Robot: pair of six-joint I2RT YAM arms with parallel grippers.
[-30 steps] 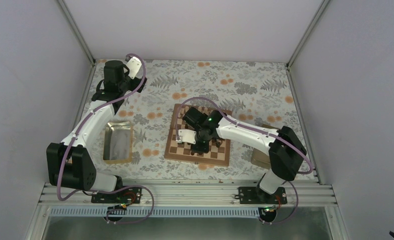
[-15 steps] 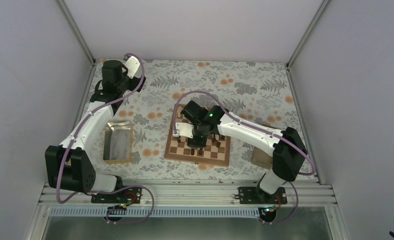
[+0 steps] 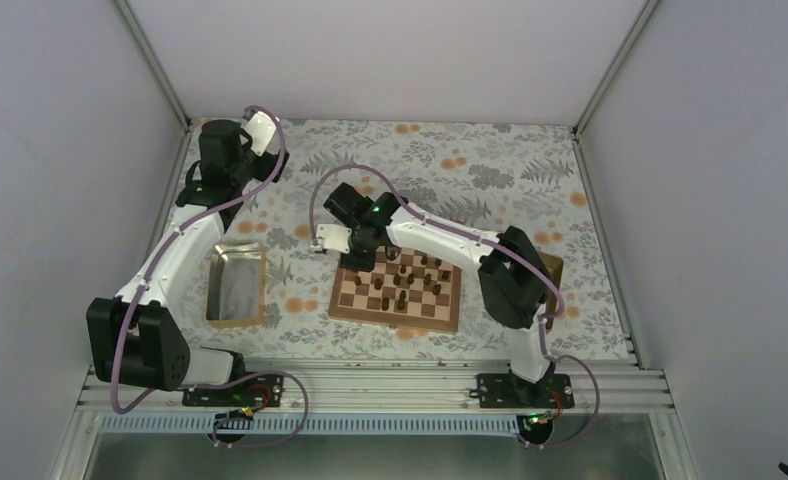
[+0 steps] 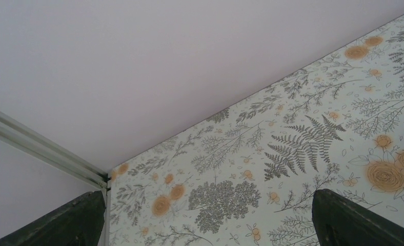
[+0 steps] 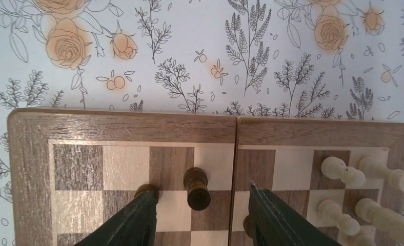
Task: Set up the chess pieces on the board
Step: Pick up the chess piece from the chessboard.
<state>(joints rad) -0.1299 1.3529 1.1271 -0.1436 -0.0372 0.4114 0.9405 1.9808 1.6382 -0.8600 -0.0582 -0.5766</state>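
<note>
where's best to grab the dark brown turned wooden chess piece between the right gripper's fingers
Probably the neck under the rounded head of the dark brown chess piece, straight down from above: it stands upright on the checkered wooden board, centred in the open right gripper.

Board (image 5: pixel 123 126) shared by overhead, close right-wrist views

No writing, label, number or sign can be read.
</note>
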